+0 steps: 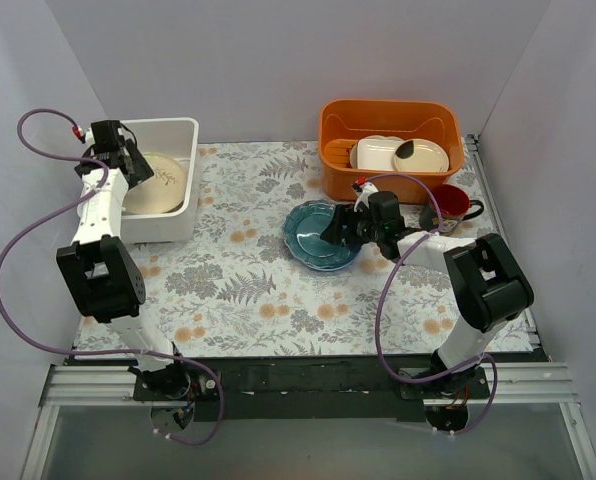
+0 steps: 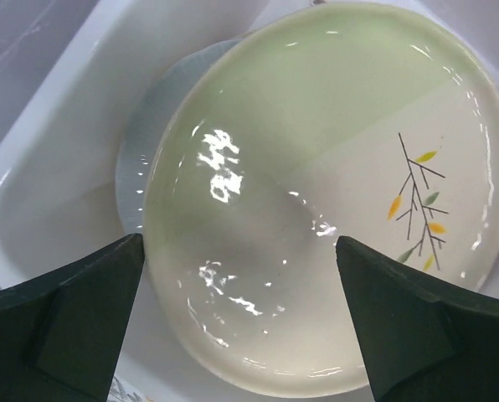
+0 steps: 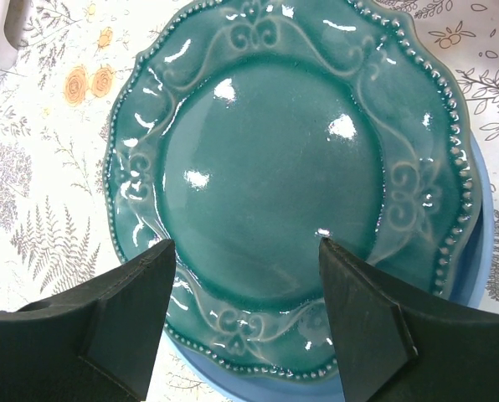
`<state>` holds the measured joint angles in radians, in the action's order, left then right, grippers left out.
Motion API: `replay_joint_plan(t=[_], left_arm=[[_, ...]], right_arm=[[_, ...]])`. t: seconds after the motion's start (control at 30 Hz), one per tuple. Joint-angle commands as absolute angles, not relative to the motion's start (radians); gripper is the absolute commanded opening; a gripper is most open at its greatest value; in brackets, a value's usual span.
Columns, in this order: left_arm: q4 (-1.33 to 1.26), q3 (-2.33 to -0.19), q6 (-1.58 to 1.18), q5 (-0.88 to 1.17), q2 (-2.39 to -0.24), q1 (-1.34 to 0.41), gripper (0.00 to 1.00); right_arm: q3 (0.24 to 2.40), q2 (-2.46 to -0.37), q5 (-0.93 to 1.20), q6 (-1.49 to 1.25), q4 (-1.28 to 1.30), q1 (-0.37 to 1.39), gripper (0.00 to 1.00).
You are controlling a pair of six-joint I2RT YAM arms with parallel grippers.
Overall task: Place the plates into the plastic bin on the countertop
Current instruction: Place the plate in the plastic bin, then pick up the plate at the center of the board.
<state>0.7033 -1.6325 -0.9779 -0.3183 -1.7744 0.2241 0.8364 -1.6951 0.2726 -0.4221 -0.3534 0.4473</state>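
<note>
Right of centre on the bench point(image 1: 248, 290), the right end effector point(image 1: 335, 228) hangs over the teal plate point(image 3: 266, 176) with its jaws spread, one finger over each side of the plate's near rim. Whether the fingertips touch the glaze cannot be told. The teal plate has a scalloped, beaded rim with raised scrollwork. It lies on a blue plate point(image 3: 475, 260), of which only a thin crescent of rim shows along the right and near sides. In the top view the end effector covers the right part of both plates. Toward the right edge, the red mug point(image 1: 453, 203) stands just in front of the orange tub point(image 1: 338, 170), its left side partly hidden by the arm and its cable. At the far left corner, the white bin point(image 1: 173, 225) holds the cream-green plate point(image 2: 316, 167), which rests on a pale plate point(image 2: 149, 126); only an arc of the pale plate's rim shows. Whether the upper plate lies flat or leans cannot be told. Its only marking is a thin dark sprig with yellow, orange and green leaves on the cream half. The left end effector point(image 2: 239, 247) is poised above this plate, jaws fully spread and gripping nothing, and the arm hides the plate's left part in the top view. At the far right corner, the orange tub contains cream dishes point(image 1: 383, 153) and a dark oval item too small to identify.
</note>
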Motion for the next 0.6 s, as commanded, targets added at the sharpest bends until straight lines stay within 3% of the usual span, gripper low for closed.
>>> replay_joint_plan(t=[0.0, 0.17, 0.57], left_arm=[[0.712, -1.661, -0.950, -0.436, -1.681, 0.213, 0.98], [0.722, -1.675, -0.945, -0.475, -1.660, 0.212, 0.98], [0.661, -1.640, -0.950, -0.334, -1.614, 0.196, 0.98]], right_arm=[[0.854, -1.707, 0.290, -0.429, -0.405, 0.449, 0.77], [0.856, -1.707, 0.290, -0.428, -0.402, 0.448, 0.77], [0.850, -1.700, 0.291, -0.428, -0.403, 0.449, 0.77]])
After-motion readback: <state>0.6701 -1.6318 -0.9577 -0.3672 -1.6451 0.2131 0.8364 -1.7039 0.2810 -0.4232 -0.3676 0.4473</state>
